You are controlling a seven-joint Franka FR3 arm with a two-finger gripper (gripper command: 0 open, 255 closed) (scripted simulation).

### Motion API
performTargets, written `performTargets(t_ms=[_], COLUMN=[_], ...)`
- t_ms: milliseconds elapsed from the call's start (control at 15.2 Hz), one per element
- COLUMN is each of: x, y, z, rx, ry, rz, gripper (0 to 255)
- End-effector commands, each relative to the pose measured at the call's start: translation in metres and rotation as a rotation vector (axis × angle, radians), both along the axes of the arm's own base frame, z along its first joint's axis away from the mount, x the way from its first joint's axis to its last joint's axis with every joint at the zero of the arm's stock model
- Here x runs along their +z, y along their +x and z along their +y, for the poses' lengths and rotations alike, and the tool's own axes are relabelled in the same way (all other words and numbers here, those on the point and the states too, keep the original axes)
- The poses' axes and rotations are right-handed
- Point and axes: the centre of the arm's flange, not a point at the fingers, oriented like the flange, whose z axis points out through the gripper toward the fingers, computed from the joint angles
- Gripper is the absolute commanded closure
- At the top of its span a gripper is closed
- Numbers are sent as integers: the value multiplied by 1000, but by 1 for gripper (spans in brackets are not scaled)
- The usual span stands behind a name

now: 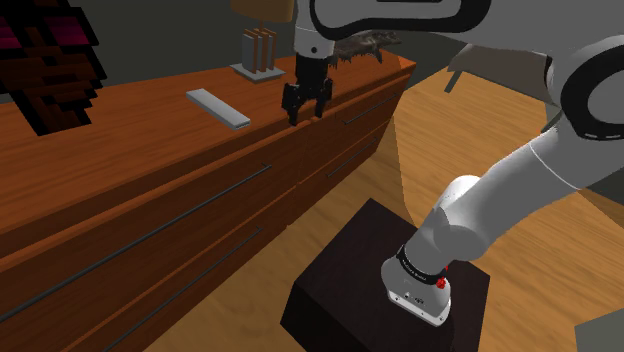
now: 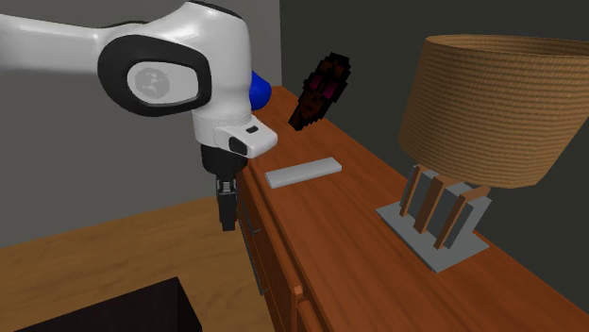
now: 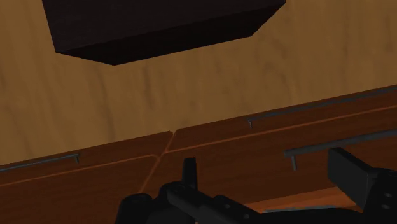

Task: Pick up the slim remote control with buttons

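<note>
Zero contact so far, folks. The gripper [image 1: 306, 116] hangs just off the front edge of the wooden dresser [image 1: 120, 150], jaws spread with nothing between them. In the wrist view we're staring at drawer fronts [image 3: 254, 153] and floor [image 3: 191, 83], not the target.

The slim grey remote [image 1: 217, 108] lies flat on the dresser top, well apart from the gripper. It's at roughly 9 o'clock from the gripper in the shoulder view and about 2 o'clock from it in the second exterior view. In the shoulder view its long axis runs from about 10 o'clock to 4 o'clock.

Here's how we'd play the approach:
- Lift first so the fingertips clear the dresser edge, then travel over the top instead of scraping across it.
- Turn the wrist so the fingers straddle the narrow width, not the length.
- It looks thin and flat, so we reckon the tips need to come down almost to the wood before closing. We'd centre them along its length so it doesn't tip.

The lamp base [image 1: 258, 55] stands near the remote, around 1 o'clock from it in the shoulder view, so we'd keep the hand clear of that side. The dark blocky ornament [image 1: 50, 60] is way off between 9 and 10 o'clock, so it's no bother.
</note>
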Motion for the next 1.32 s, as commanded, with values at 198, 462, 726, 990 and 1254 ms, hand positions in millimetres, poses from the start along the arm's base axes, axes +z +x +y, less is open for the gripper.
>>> performTargets(t_ms=[198,462,726,990,1254], x=[0,1,3,6,-4], y=[55,98,141,184,200], z=[32,57,82,108,117], rx=[-1,-1,-2,-2,-2], ry=[-4,-8,-12,-16,-18], rz=[-28,-51,-73,-95,-103], gripper=[0,0,0,0,0])
